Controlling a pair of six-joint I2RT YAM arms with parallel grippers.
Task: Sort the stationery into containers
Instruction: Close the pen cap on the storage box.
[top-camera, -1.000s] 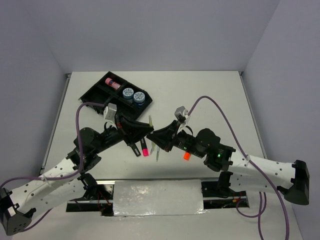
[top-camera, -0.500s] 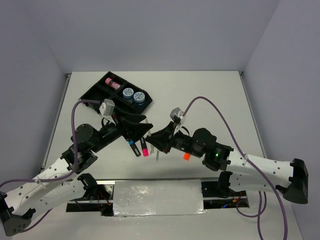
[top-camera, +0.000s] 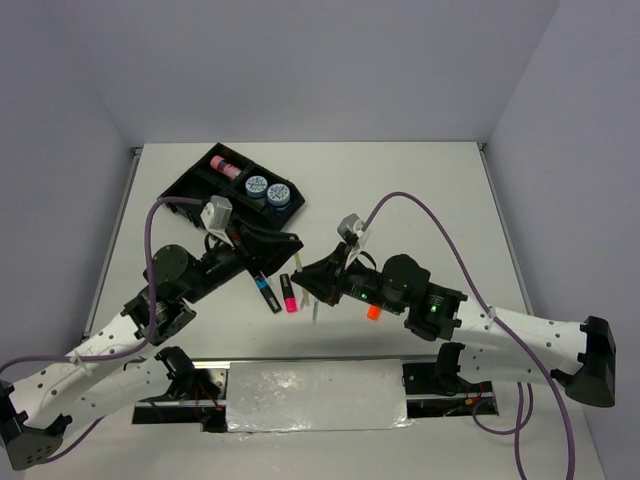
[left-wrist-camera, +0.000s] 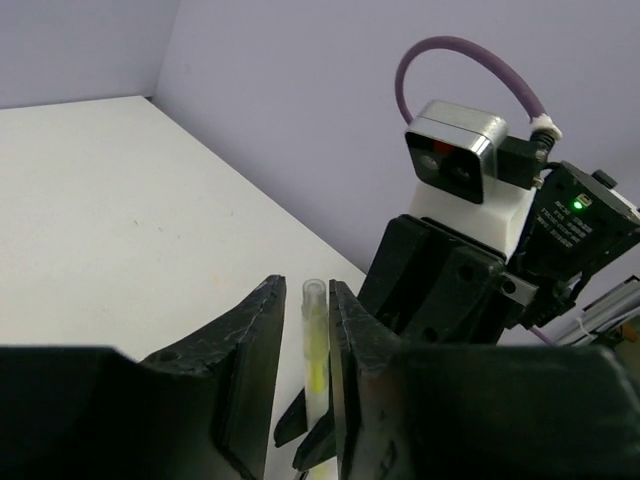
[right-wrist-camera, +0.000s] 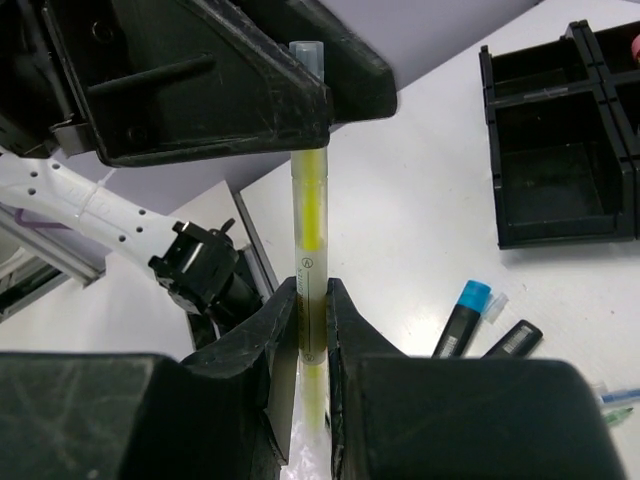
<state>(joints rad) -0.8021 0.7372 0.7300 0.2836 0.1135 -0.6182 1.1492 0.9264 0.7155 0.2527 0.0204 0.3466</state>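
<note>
Two grippers meet tip to tip above the near centre of the table (top-camera: 420, 200). I read the right gripper (right-wrist-camera: 312, 290) as clamped on the yellow-cored pen (right-wrist-camera: 308, 200). In the right wrist view both of its fingers (right-wrist-camera: 275, 340) press the clear barrel low down, with no gap on either side. The pen is held off the table, and its free end reaches the left gripper (left-wrist-camera: 308, 290).

In the left wrist view that end stands between the left jaws, which are set narrow. One finger lies close against the barrel. A thin strip of background shows between the barrel and the other finger. I cannot tell whether the left gripper is pinching the pen or only enclosing it.

On the table below the two grippers lie a blue highlighter (top-camera: 267, 293) and a pink highlighter (top-camera: 288, 296), side by side and close together. A thin pen (top-camera: 315, 308) lies just to their right, partly hidden under the right gripper. An orange highlighter (top-camera: 372, 311) shows at the edge of the right arm, apart from the other two.

At the far left of the table sits the black tray (top-camera: 190, 185), turned at an angle. A round blue tub (top-camera: 256, 186) and a second blue tub (top-camera: 279, 193) stand next to each other at its right end. A pink-capped tube (top-camera: 225, 165) lies in a compartment behind them.
</note>
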